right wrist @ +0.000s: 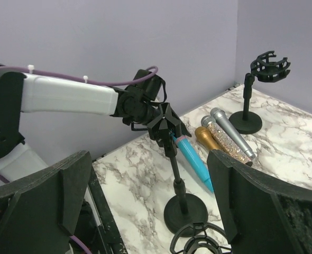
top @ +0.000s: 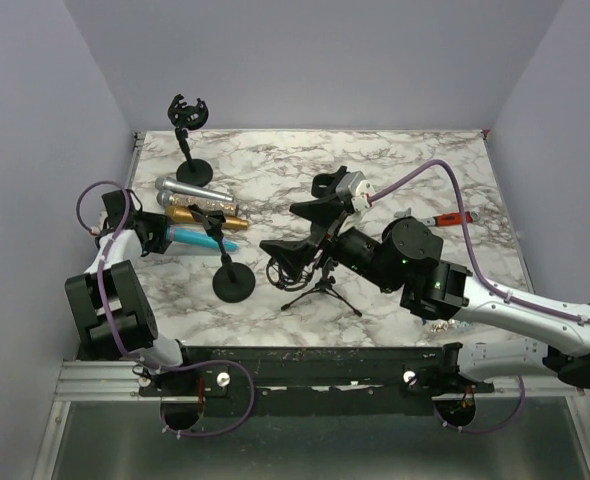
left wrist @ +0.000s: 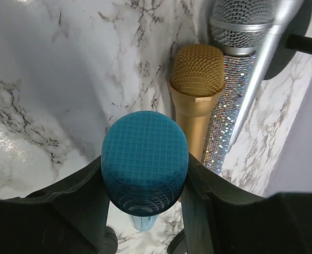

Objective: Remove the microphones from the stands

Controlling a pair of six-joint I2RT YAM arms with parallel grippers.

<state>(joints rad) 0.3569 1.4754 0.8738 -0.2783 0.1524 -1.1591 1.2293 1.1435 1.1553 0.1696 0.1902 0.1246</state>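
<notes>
- Counter (top: 415,160) with a white and grey marble top fills the middle of the top view. Purple walls (top: 305,60) stand round it.
- The right arm (top: 495,305) reaches in from the right side. Its right pincer (right wrist: 148,180) is released. The two fingers are spread wide and nothing is between them. It hangs over the tripod stand (top: 322,288), well apart from the blue microphone.
- The left arm (top: 110,300) bends up along the left edge of the counter. Its left pincer (top: 161,236) is clenched on the round mesh head of the blue microphone (left wrist: 144,159), with one finger on each side.
- The round-base stand (top: 233,284) is upright near the middle of the counter.
- The back stand (top: 188,150) is upright at the far edge.
- The blue microphone is not in the clip of the round-base stand. It slopes down from the left pincer, pointing to the right, and passes behind the pole of that stand in the top view. I cannot tell if it rests on the counter or is just above it.
- The gold microphone (left wrist: 197,79) lies just beside the blue one, on its far side.
- The glittery microphone lies just past the gold one, and the silver one lies beyond that.
</notes>
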